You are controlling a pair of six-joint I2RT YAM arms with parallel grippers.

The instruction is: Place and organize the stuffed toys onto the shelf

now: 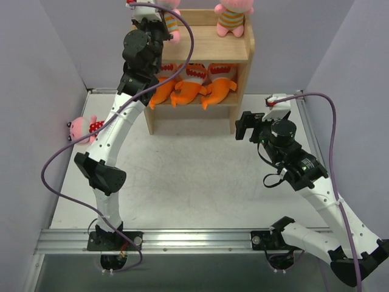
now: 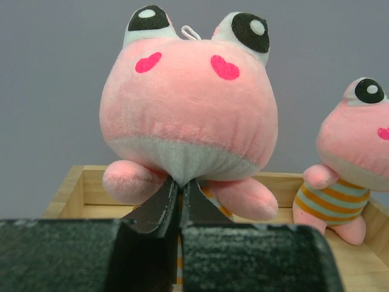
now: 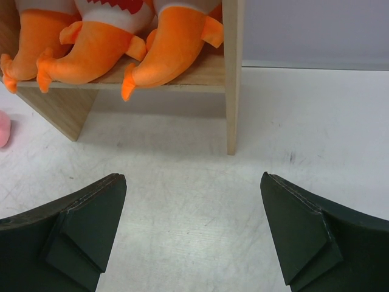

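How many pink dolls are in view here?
3. One striped doll on the shelf top, pinched by the left gripper; second striped doll to its right; polka-dot doll on the table by the left wall. Another could hide behind the left arm.

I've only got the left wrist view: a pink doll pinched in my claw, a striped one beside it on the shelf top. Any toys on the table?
Observer: One, the polka-dot doll, at the table's left edge.
Operator: Before I release this pink doll, what's on the middle tier?
Observer: Three orange fish, side by side.
Operator: Right claw free?
Observer: Open and empty, over bare table right of the shelf.
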